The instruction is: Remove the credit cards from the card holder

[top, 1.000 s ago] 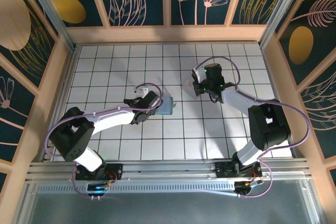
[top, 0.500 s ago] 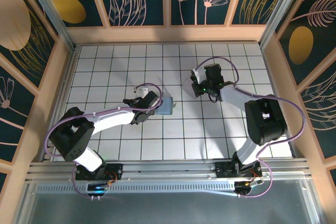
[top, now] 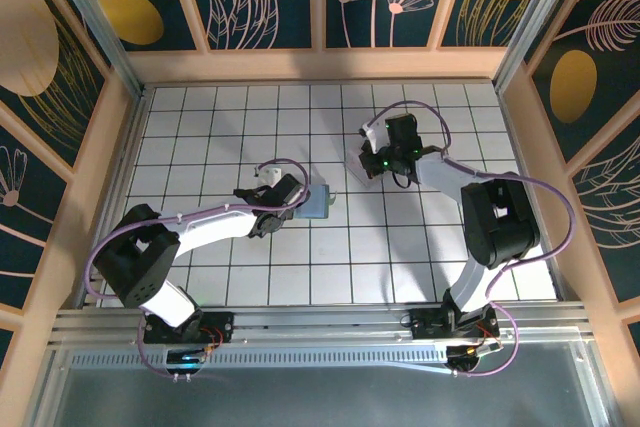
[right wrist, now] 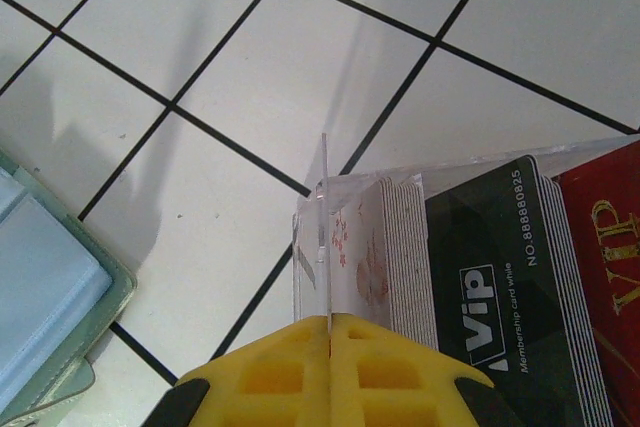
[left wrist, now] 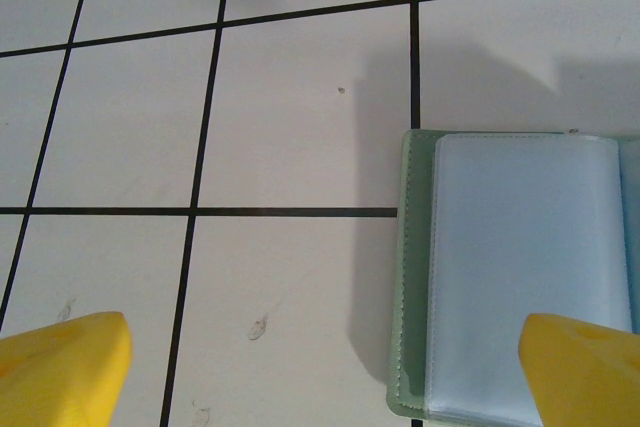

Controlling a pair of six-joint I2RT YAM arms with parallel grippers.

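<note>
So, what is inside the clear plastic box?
Inside the clear plastic box are stacked cards: white patterned ones, a black VIP card, a red VIP card. The cards under these show only their edges; their faces are covered.

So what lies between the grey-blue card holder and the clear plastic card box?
Bare white tiles only, from grey-blue card holder to clear plastic card box, per the right wrist view.

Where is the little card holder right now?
Seen from overhead, the card holder lies flat near the middle of the tiled table, at the tips of the left gripper, with the clear box of cards to its right.
</note>
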